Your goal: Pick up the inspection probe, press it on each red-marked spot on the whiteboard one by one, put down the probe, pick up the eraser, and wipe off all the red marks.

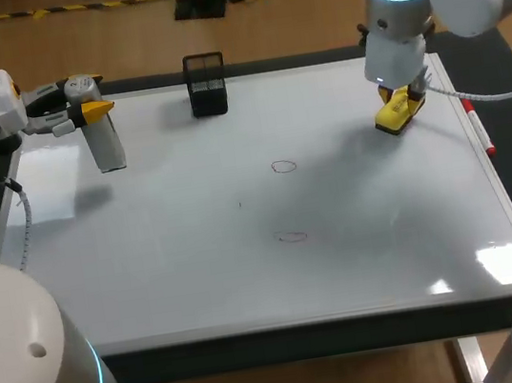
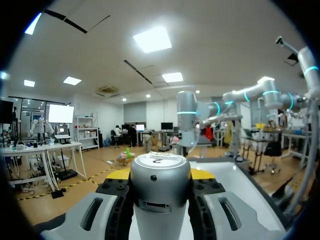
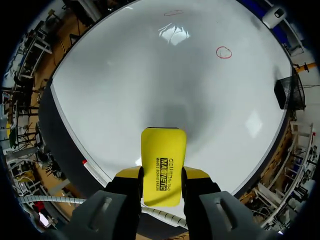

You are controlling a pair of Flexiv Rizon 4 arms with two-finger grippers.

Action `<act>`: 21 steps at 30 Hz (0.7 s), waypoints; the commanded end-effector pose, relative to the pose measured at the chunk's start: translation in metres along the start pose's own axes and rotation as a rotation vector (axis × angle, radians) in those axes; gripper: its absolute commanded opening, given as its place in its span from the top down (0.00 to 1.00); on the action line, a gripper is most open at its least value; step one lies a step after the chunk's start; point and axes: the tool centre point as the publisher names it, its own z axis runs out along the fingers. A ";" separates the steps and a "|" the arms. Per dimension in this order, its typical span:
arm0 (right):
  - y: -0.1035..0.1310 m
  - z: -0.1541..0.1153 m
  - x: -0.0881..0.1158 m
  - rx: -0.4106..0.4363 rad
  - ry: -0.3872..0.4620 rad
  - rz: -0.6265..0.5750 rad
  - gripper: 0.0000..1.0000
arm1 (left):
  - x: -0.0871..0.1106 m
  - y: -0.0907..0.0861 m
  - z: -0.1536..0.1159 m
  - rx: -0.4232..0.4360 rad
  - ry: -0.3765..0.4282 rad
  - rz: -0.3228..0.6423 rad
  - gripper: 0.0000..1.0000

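My left gripper (image 1: 89, 96) is shut on the silver cylindrical probe (image 1: 106, 142), which hangs upright over the whiteboard's (image 1: 191, 211) far left part. In the left wrist view the probe (image 2: 160, 195) fills the gap between the fingers of that gripper (image 2: 161, 175). At the far right, my right gripper (image 1: 401, 97) is shut on the yellow eraser (image 1: 399, 114), just above the board. The right wrist view shows the eraser (image 3: 162, 165) clamped in the gripper (image 3: 162, 175). Two red circles (image 1: 283, 166) (image 1: 291, 236) are drawn mid-board, and both circles (image 3: 223, 52) (image 3: 173, 13) lie to the left of the eraser and nearer to me.
A black mesh basket (image 1: 206, 85) stands at the board's far edge, and the right wrist view shows the basket (image 3: 290, 92) too. A red-capped marker (image 1: 478, 131) lies along the right rim. A white cable (image 1: 24, 221) trails from the left arm.
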 end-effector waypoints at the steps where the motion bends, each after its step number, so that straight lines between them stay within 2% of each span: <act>1: 0.000 -0.001 0.001 0.003 0.001 -0.002 1.00 | 0.000 -0.002 0.000 -0.003 -0.001 -0.001 1.00; 14: 0.000 -0.001 0.001 0.003 0.001 -0.002 1.00 | 0.000 -0.002 0.000 -0.003 -0.001 -0.001 1.00; 21: 0.000 -0.001 0.001 0.003 0.001 -0.002 1.00 | 0.032 -0.013 0.040 0.009 0.052 0.043 1.00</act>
